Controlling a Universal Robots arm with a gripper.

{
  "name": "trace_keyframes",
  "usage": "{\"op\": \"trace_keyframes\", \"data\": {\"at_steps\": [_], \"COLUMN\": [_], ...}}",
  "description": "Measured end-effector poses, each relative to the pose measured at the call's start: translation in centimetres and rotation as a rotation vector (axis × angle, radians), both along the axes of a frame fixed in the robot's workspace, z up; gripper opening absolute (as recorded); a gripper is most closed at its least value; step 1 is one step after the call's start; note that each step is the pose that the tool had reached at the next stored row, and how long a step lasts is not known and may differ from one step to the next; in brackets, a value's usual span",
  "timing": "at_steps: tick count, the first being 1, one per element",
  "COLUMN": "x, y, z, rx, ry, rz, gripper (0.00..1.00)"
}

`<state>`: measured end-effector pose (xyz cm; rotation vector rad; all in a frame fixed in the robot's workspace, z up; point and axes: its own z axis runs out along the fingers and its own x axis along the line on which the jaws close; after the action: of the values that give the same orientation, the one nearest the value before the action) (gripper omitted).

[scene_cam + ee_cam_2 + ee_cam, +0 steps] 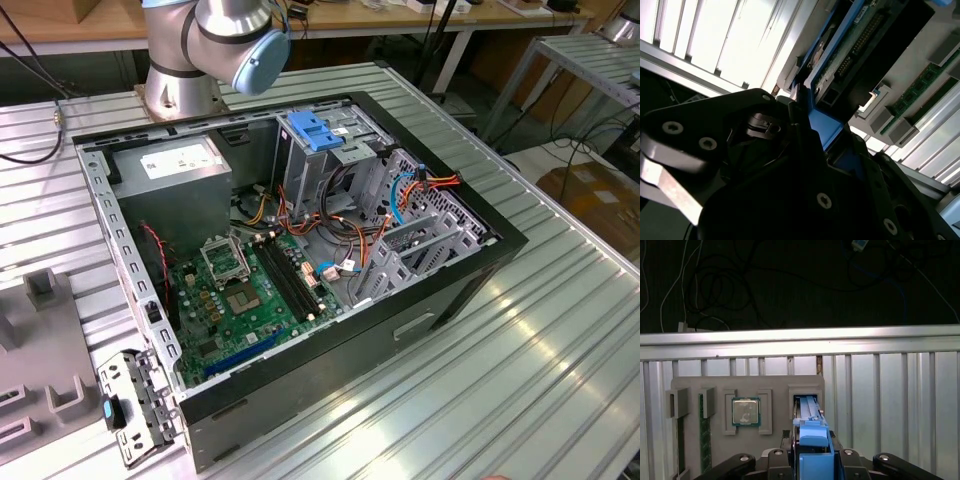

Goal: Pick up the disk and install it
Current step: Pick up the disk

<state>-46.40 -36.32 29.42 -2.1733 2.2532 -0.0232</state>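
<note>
The disk (pixel 812 437), with its bright blue rail frame, stood on edge at the slot of a grey holder (pixel 690 385) lying on the ribbed metal tabletop (pixel 890 390); whether it still sat in the slot could not be told. In the second wrist view its green circuit board (pixel 852 42) faced the camera, print illegible. The pincer (pixel 812 460) was pinched onto the blue frame. A processor chip (pixel 745 411) and memory stick (pixel 705 430) lay in the holder. In the exterior view the open computer case (pixel 330 385) held a power-supply box (pixel 185 200) whose white label (pixel 180 160) was unreadable.
</note>
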Motion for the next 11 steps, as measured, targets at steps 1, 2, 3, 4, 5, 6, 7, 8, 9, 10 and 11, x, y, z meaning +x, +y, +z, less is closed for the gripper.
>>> {"op": "trace_keyframes", "data": {"at_steps": [1,2,3,4,5,6,7,8,9,10,11], "x": [0.00,0.00,0.00,0.00,0.00,0.00,0.00,0.00,0.00,0.00,0.00], "y": [0.00,0.00,0.00,0.00,0.00,0.00,0.00,0.00,0.00,0.00,0.00], "z": [0.00,0.00,0.00,-0.01,0.00,0.01,0.07,0.14,0.21,0.32,0.42], "rx": [0.0000,0.0000,0.0000,0.0000,0.0000,0.0001,0.0001,0.0000,0.0001,0.0001,0.0000], "ry": [0.0000,0.0000,0.0000,0.0000,-0.0001,-0.0004,-0.0003,-0.0001,-0.0002,-0.0002,-0.0001], "rz": [0.000,0.000,0.000,0.000,0.000,0.000,0.000,0.000,0.000,0.000,0.000], "gripper": [0.37,0.37,0.37,0.37,0.37,0.37,0.37,0.37,0.37,0.37,0.37]}}
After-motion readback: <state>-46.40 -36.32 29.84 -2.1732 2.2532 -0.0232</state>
